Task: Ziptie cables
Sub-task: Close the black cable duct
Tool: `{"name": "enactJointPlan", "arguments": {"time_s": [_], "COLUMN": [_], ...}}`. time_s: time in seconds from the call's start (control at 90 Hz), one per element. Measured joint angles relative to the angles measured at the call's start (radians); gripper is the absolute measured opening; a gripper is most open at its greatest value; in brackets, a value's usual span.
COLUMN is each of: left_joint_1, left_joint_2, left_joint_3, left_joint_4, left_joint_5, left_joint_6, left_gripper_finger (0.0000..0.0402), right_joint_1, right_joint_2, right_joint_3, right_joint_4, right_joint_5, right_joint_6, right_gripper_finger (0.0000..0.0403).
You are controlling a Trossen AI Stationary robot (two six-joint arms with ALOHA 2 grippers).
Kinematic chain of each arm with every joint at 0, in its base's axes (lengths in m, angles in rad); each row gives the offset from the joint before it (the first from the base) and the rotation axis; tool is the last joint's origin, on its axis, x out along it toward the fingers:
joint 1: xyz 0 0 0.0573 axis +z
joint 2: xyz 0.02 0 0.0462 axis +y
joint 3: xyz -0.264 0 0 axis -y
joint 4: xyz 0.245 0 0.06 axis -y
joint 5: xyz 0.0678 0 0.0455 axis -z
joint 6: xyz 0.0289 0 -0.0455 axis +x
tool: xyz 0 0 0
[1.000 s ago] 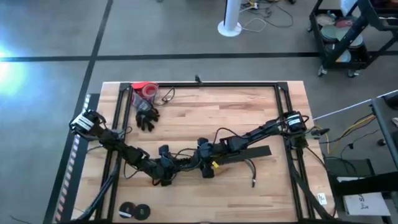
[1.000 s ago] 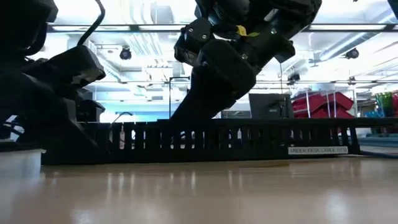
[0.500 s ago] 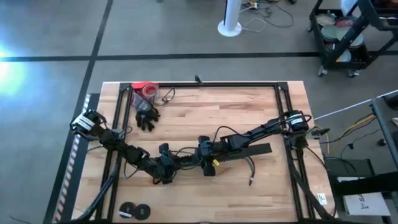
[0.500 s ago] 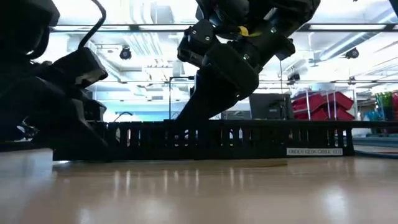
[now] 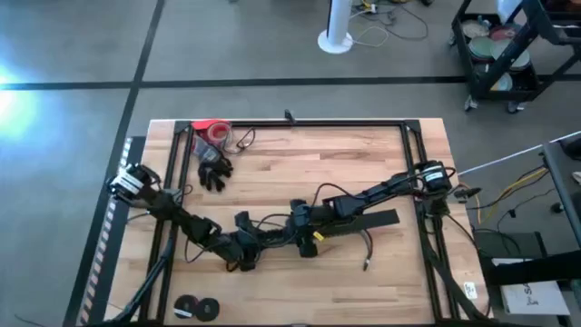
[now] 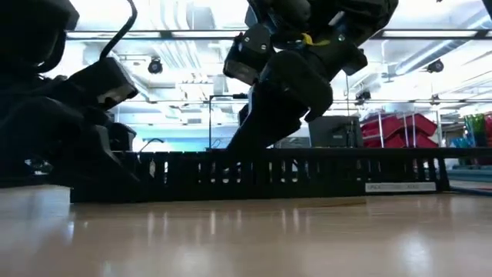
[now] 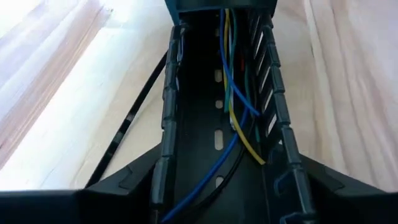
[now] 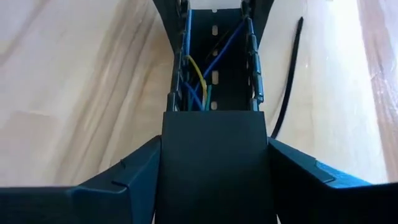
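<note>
A: Left gripper [image 5: 243, 257]?
B: Straddles slotted duct [image 7: 217, 124] near table's front-centre; closure: can't tell.
A: Cables [image 7: 235, 106]?
B: Inside duct. Thin, limp, light; take as bundle mid-run.
A: Right gripper [image 5: 304, 238]?
B: Over same duct; grip unclear.

Item: your two dark six-joint arms, as fitted.

Your left arm [image 5: 177, 218] and right arm [image 5: 377, 193] are black throughout, built of blocky, angular segments joined end to end. You will find a white-and-black banded collar near the base of each arm, the left one at the table's left side, the right one at its right. Thin black cables loop loosely along both arms. Your right arm carries a small yellow marking close to its end effector [image 5: 309, 241]; the low view shows the same yellow tab [image 6: 307, 38] on a glossy black housing. In each wrist view your own fingers [image 8: 214, 165] appear as flat, matte black, sharp-edged plates.
</note>
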Motion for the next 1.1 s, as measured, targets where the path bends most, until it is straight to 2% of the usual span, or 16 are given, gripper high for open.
{"name": "enactJointPlan", "arguments": {"time_s": [0.422,0.556,0.756,0.978,1.1], "left_joint_1": [0.004,0.005,0.006,0.004,0.003], "left_joint_2": [-0.039,-0.040,-0.040,-0.041,-0.042], "left_joint_3": [-0.029,-0.030,-0.031,-0.030,-0.030], "left_joint_4": [0.019,0.017,0.012,0.003,0.002], "left_joint_5": [0.030,0.030,0.039,0.070,0.086], "left_joint_6": [-0.002,-0.005,-0.002,-0.006,-0.004], "left_gripper_finger": [0.0223,0.0227,0.0223,0.0225,0.0221], "right_joint_1": [-0.004,-0.005,-0.006,-0.005,-0.004], "right_joint_2": [-0.026,-0.032,-0.032,-0.038,-0.040], "right_joint_3": [0.004,0.004,0.000,-0.033,-0.044], "right_joint_4": [-0.028,-0.027,-0.041,-0.042,-0.042], "right_joint_5": [-0.003,0.012,0.049,0.058,0.062], "right_joint_6": [0.001,0.013,0.030,0.048,0.063], "right_gripper_finger": [0.0275,0.0262,0.0213,0.0213,0.0229]}}
